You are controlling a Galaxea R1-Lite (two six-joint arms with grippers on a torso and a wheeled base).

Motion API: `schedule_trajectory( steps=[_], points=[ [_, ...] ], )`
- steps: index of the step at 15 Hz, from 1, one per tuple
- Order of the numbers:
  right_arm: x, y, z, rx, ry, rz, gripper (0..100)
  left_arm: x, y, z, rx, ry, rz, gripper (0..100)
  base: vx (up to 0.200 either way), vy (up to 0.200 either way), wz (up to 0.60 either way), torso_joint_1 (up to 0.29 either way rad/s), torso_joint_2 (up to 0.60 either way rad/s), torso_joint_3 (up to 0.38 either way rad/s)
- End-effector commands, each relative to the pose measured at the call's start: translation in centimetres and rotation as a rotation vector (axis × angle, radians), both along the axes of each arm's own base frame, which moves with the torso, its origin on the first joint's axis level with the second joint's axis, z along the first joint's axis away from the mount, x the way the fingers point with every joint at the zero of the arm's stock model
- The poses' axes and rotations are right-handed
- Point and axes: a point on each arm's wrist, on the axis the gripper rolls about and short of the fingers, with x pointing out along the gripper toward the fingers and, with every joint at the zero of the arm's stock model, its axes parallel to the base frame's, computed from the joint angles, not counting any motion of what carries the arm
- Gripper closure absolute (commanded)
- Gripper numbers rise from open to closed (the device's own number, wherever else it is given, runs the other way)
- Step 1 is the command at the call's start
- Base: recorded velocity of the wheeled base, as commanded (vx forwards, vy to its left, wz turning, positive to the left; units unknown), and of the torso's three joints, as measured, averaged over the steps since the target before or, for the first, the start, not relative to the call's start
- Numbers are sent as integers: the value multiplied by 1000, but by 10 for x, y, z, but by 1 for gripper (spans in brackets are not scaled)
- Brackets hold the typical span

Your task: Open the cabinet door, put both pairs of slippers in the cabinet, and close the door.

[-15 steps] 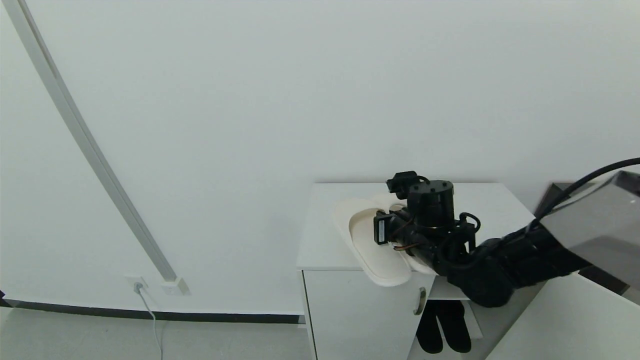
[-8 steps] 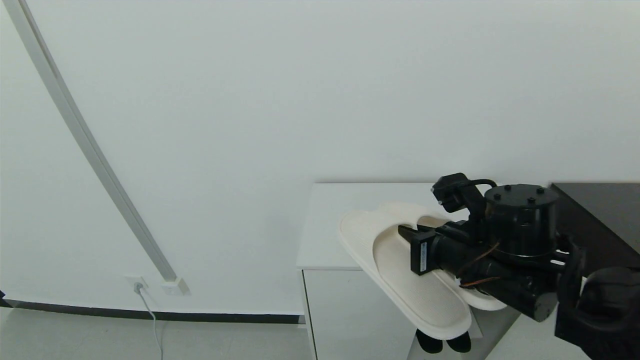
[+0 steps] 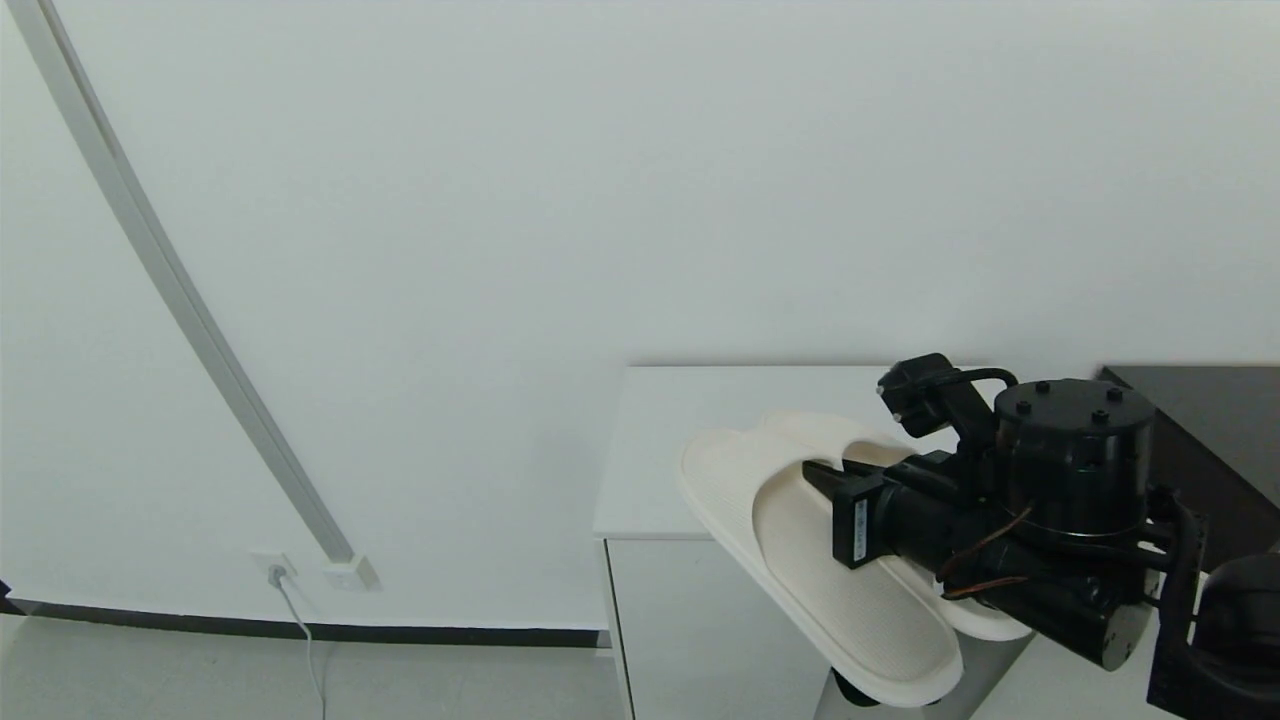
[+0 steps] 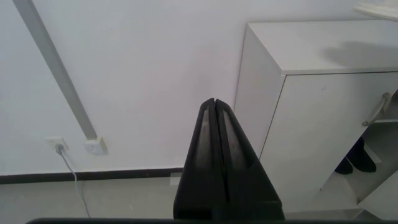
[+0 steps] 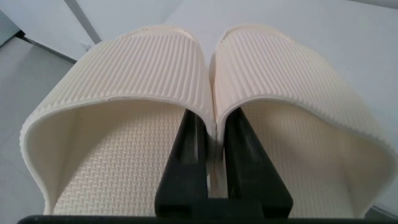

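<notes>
1. Head view: I find the right end effector (image 3: 815,472) held out before the white cabinet (image 3: 655,450), near the front edge of its top. It is clamped on the pair of cream slippers (image 3: 800,545). The slippers point toes toward the wall and slope down at the heels, which hang below the top's front edge. I cannot tell whether the toes touch the top. The cabinet's left door (image 3: 700,630) is closed. A dark tip of the black slippers (image 3: 850,693) shows just beneath the cream heels. A wall socket (image 3: 273,574) sits low on the wall, well apart from the cabinet.

2. Left wrist view: The left end effector (image 4: 214,106) has its fingers pressed together with nothing between them. It faces the wall beside the cabinet. The handle (image 4: 377,109) is on the closed door. Beside it the right-hand compartment stands open, with the black slippers inside, low down.

3. Right wrist view: One of the fingers (image 5: 186,155) is inside each cream slipper, pinching the two adjoining strap walls together. The slippers lie side by side, touching.
</notes>
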Motion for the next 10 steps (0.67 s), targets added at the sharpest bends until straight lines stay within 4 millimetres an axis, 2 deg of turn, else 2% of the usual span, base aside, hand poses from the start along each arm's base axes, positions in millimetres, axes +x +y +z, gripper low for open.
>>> schedule_trajectory(
  steps=[1,7,10],
  points=[
    [0,2,-3,-7,6,4,100,0,0,0,-1,-1,0,100,0,0,0,0,0,0],
    [-1,3,-3,-9,8,8,100,0,0,0,-1,-1,0,100,-200,0,0,6,-1,3],
    [0,4,-5,-11,12,6,100,0,0,0,-1,-1,0,100,0,0,0,0,0,0]
  ],
)
